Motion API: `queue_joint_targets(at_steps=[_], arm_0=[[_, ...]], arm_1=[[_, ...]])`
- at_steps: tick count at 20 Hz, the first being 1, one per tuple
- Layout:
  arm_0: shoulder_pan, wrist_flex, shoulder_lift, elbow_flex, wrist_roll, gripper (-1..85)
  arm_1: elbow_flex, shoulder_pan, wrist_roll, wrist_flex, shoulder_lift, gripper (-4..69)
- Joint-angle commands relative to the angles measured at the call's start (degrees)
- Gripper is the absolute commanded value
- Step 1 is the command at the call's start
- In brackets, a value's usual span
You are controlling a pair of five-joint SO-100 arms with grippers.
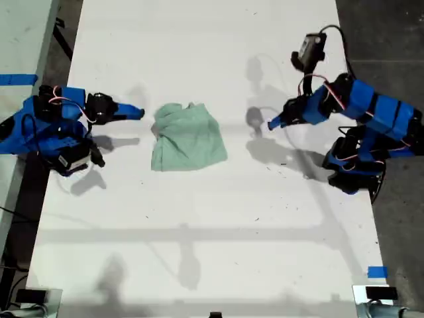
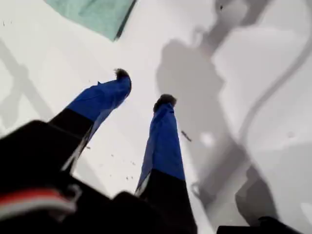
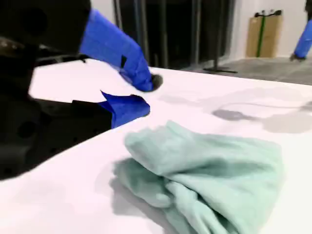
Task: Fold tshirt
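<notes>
Mint-green tshirt (image 1: pixel 188 137) lies bunched between my first pincer (image 2: pixel 144 87) and second pincer (image 3: pixel 146 96), both apparently partly open, empty.

Tshirt (image 1: pixel 187 137): pale mint-green cloth, bunched into rumpled, roughly folded heap on white table, between two arms, nearer exterior view's left. Edges uneven; puffy creases; neck possibly tucked under.

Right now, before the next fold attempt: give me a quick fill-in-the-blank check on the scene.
1. The tshirt lies bunched up, not flat, on the white ____.
2. My first claw is over bare surface with its jaws ____, holding nothing.
3. In the exterior view, my second claw is on the ____ side of the tshirt.
4. The claw nearer the tshirt is my ____ claw.

Missing words: table; partly open; left; second.
</notes>
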Motion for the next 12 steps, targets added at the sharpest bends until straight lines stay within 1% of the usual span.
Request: queue_joint_targets(at_steps=[1, 2, 3, 4, 5, 6, 7, 8, 9, 10, 11, 12], arm_0=[[9.4, -2.5, 8.2, 7.3, -8.1, 0.2], [11.2, -2.6, 11.2, 10.8, -10.2, 0.1], [12.8, -2.7, 16.3, 16.3, -13.4, 0.1], [14.4, -5.2, 15.1, 18.5, -14.9, 0.1], [15.6, -4.9, 15.3, 18.6, -16.3, 0.1], [16.0, -3.7, 15.6, 18.4, -17.1, 0.7], [15.9, -1.8, 15.7, 18.4, -17.3, 3.8], [16.4, 1.2, 15.9, 18.4, -17.5, 6.5], [16.3, 2.2, 15.9, 18.5, -17.5, 7.4], [17.6, 2.5, 15.9, 18.4, -16.7, 9.9], [18.6, 2.7, 15.9, 18.4, -14.9, 11.2], [19.6, 2.8, 15.9, 18.5, -14.3, 11.4]], arm_1=[[20.0, -7.3, 11.5, -7.1, 17.0, 3.8], [27.4, -9.4, 16.2, -8.1, 23.5, -0.7], [33.9, -11.3, 20.8, -6.9, 30.8, -1.1], [39.9, -13.0, 25.9, -3.7, 39.4, -1.1], [44.9, -15.6, 31.2, 1.3, 50.5, -1.1], [47.3, -17.8, 29.4, 2.9, 58.4, -0.9], [47.2, -18.4, 35.1, 2.9, 57.7, -0.9], [47.4, -18.3, 36.2, 2.5, 57.4, -0.8], [48.0, -18.6, 40.6, 1.0, 57.7, 3.1], [48.5, -19.1, 40.7, -0.2, 58.9, 6.4], [48.4, -18.2, 31.5, -0.1, 59.9, 7.3], [48.4, -17.9, 19.0, -0.1, 60.1, 7.4]])
